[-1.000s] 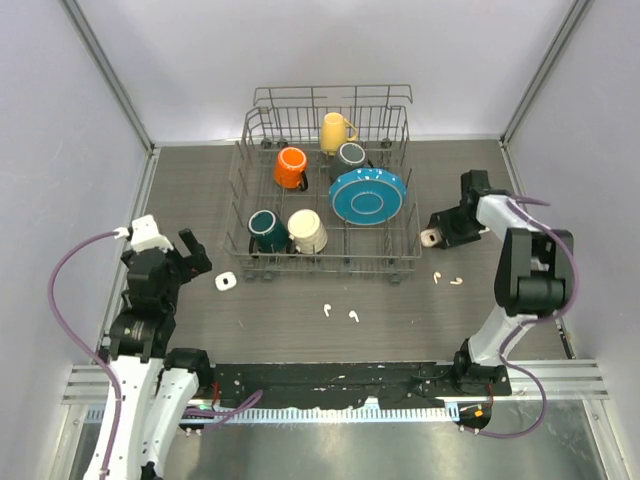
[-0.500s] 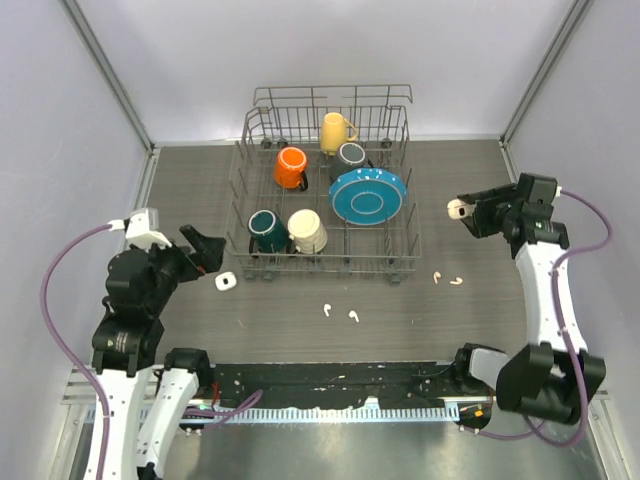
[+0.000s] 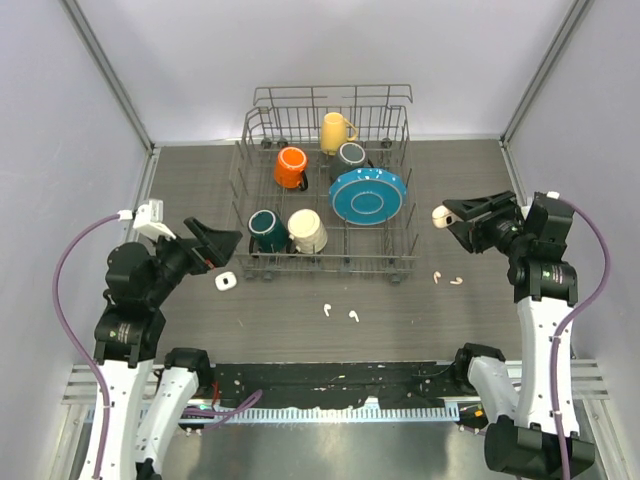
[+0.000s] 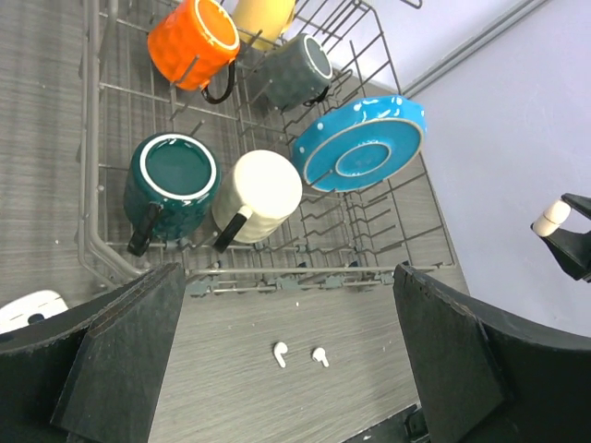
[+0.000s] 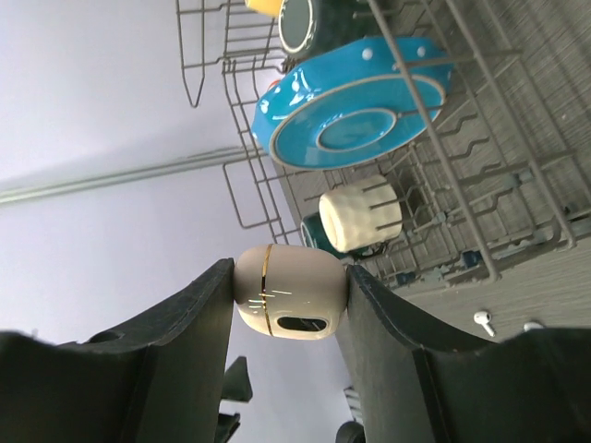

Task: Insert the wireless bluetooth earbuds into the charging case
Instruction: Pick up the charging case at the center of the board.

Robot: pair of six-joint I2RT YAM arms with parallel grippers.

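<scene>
Two white earbuds (image 3: 327, 310) (image 3: 354, 316) lie on the table in front of the rack; they also show in the left wrist view (image 4: 279, 353) (image 4: 319, 356). Two more earbuds (image 3: 437, 277) (image 3: 456, 281) lie to the right. A white charging case (image 3: 225, 282) lies on the table at the left, also at the left wrist view's left edge (image 4: 28, 308). My right gripper (image 3: 445, 214) is shut on a second white case (image 5: 289, 292) and holds it high above the table. My left gripper (image 3: 228, 240) is open and empty above the table near the left case.
A wire dish rack (image 3: 322, 190) stands at the back middle with orange (image 3: 290, 166), yellow (image 3: 335, 130), grey, teal (image 3: 265, 229) and cream (image 3: 307, 231) mugs and a blue plate (image 3: 367, 195). Grey walls close both sides.
My right arm has lifted the case off the table and swung up, turning toward the left. My left arm has risen and tilted its gripper toward the rack.
</scene>
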